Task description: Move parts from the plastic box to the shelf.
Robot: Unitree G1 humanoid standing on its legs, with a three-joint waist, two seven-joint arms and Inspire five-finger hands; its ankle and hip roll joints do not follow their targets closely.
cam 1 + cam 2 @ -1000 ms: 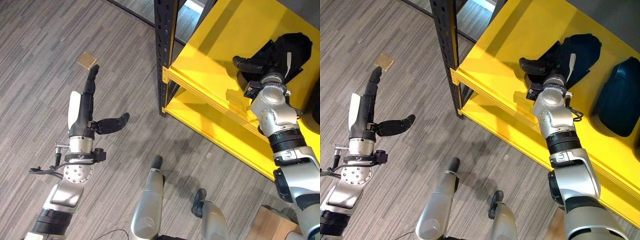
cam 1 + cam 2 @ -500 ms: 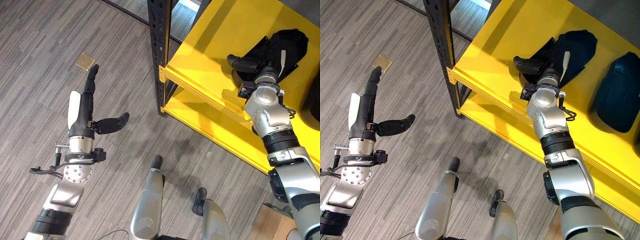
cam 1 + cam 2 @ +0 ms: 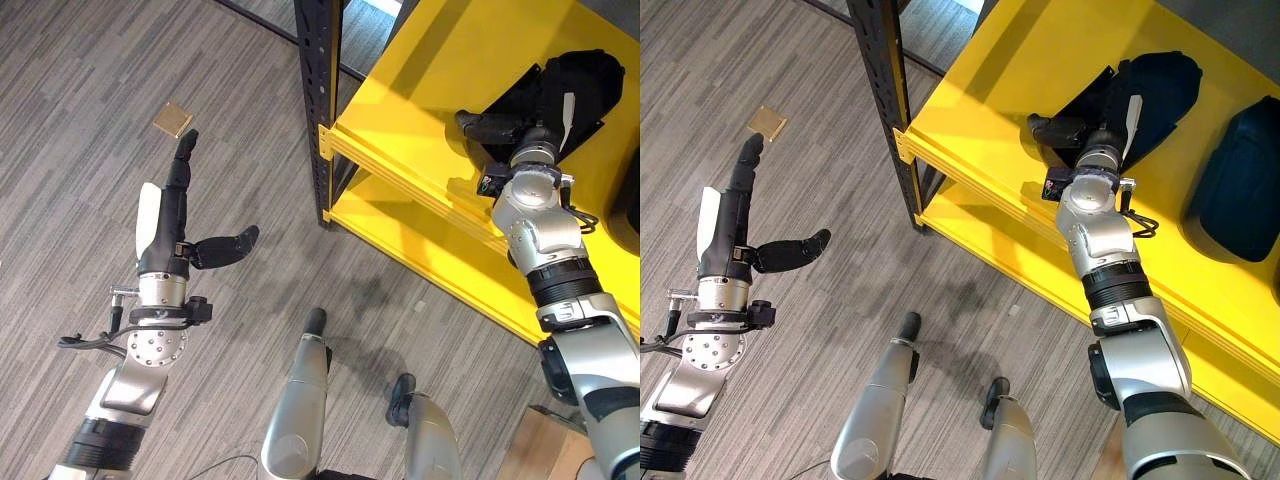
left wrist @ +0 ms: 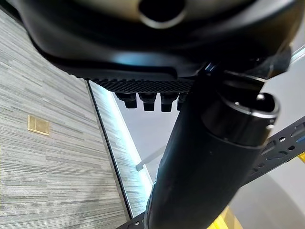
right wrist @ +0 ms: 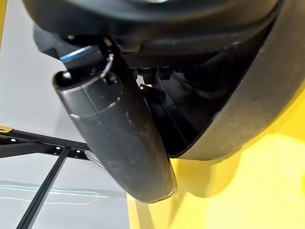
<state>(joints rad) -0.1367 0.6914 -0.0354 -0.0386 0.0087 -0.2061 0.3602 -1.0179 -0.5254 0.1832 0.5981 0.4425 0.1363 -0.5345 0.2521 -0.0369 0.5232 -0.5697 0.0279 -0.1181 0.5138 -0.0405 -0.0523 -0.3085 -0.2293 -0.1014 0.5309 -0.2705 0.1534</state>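
One dark part (image 3: 1145, 95) lengthwise across shelf (image 3: 1010, 70)

Right robot hand (image 3: 1080, 130) (with black part (image 3: 1145, 95)) at about same place over yellow shelf (image 3: 1010, 90) as second ago.

A dark, curved part (image 3: 1140, 100) lies on the top board of the yellow shelf (image 3: 1020, 60), which has a black perforated post at its corner. A second dark, rounded part (image 3: 1240, 170) lies on the same board, apart from the first.
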